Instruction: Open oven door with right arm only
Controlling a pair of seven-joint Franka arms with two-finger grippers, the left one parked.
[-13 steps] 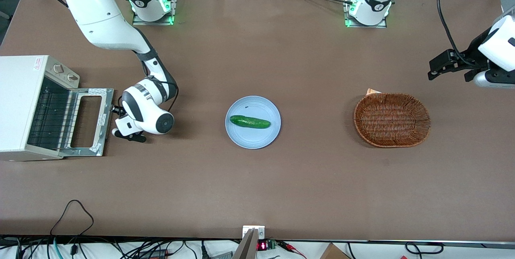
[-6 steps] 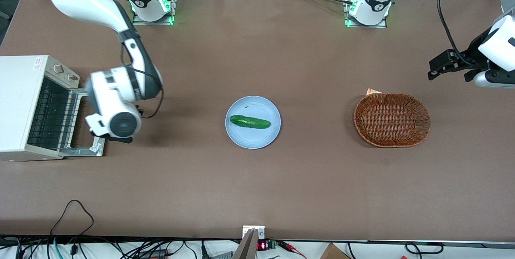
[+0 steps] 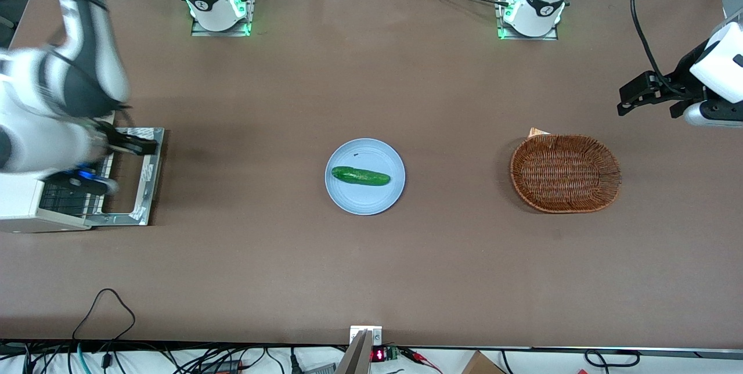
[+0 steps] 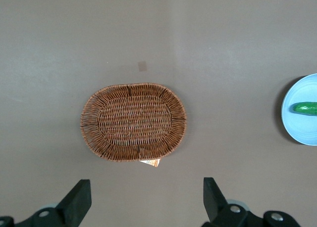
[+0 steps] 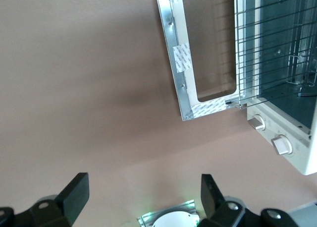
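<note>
Lifted up and away from the table within the last second, the big white jointed right arm (image 3: 55, 101) now hangs blurred above the small cream-white toaster oven (image 3: 23, 214) at the working arm's end of the brown table (image 3: 371, 269). Its black two-finger gripper (image 5: 143, 199) rides high over bare tabletop beside the oven, its fingers (image 5: 74, 192) spread wide apart, holding nothing and touching nothing.

One oven door (image 3: 150, 173), a flat panel with a silvery metal inner frame, lies fully dropped open and level with the table in front of the oven's mouth, with the wire rack (image 5: 270, 43) showing inside. White tape patches (image 5: 182, 57) sit on the door's frame. Two pale knobs (image 5: 270, 134) stand on the oven's control panel.

Near the table's middle, one round light-blue plate (image 3: 348, 194) carries a single green cucumber (image 3: 360, 176). Farther toward the parked arm's end rests one oval brown wicker basket (image 3: 565, 173), with a small orange-and-white tag (image 4: 150, 162) poking out from under its rim.
</note>
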